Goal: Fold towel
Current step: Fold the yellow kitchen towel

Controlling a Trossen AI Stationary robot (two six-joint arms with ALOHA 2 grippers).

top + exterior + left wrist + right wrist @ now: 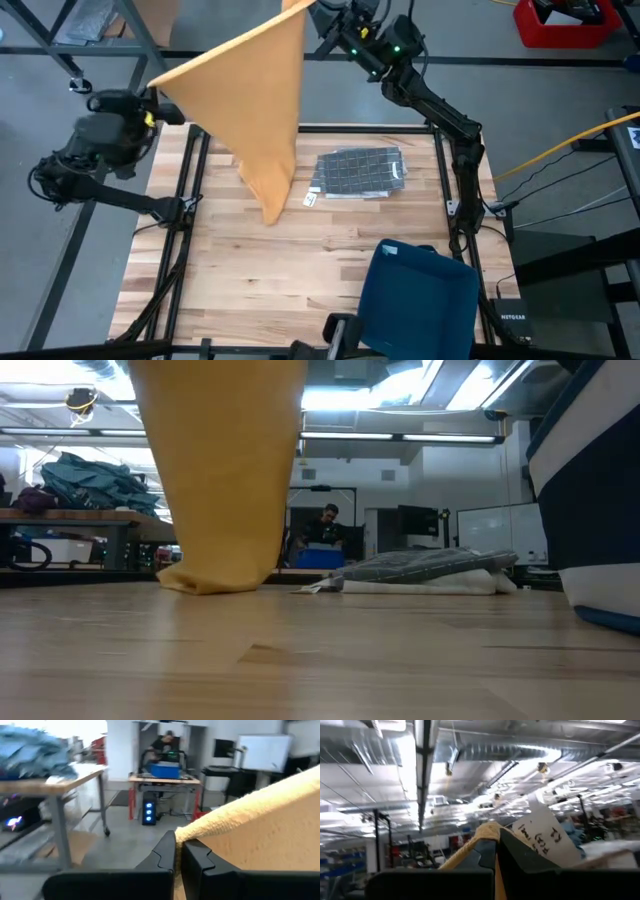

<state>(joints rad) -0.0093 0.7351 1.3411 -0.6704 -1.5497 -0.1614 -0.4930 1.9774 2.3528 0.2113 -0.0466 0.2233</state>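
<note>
Above the table (330,250) in the high view, the towel (250,100) hangs stretched between both arms: the left gripper (152,106) clamps one top corner at the table's left edge, the right gripper (318,12) clamps the other near the far edge. The held edge runs left to right between them, and the cloth tapers down to a tip resting near the table's middle, nearer the left arm than the right. A grey folded cloth (358,172) lies just right of that tip, a blue bin (420,300) nearer the front.

In the low view, the towel's bottom end (215,578) touches the wood; both grippers are cut off above.

In the left wrist view, the fingers (165,857) are shut on a towel corner.

In the right wrist view, the fingers (487,852) pinch a corner beside a white tag (545,837); the table is hidden.
</note>
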